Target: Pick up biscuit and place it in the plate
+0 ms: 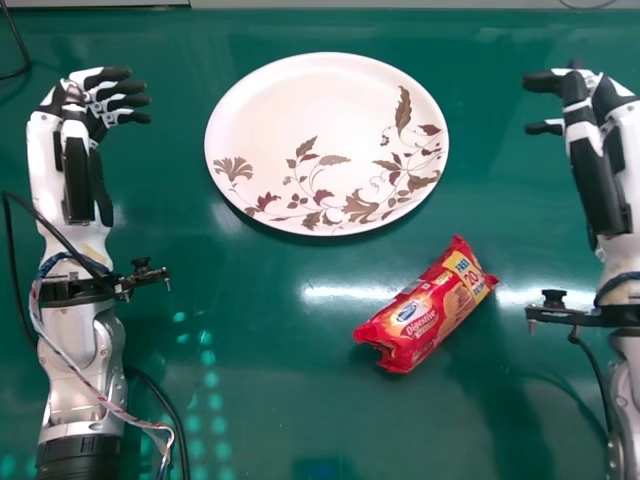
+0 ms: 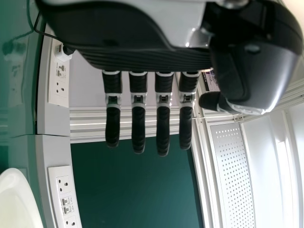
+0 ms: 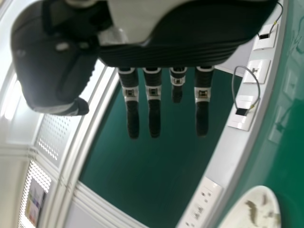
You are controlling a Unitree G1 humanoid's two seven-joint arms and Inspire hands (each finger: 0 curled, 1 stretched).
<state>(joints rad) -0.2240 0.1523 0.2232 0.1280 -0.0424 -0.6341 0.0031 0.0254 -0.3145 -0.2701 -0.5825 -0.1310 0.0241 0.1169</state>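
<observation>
My black-and-white right hand (image 1: 576,92) is open; the red plastic-wrapped biscuit roll (image 1: 428,308) lies on the glossy green table (image 1: 270,340), probably light, slick and crumbly, so I'd pinch its middle gently

The one green table (image 1: 270,420) bears two things of two different kinds, one of each: a single round plate (image 1: 290,120) with a leaf-and-flower pattern, near the table's far edge, and a single red biscuit packet (image 1: 430,308), farther from that edge.
</observation>
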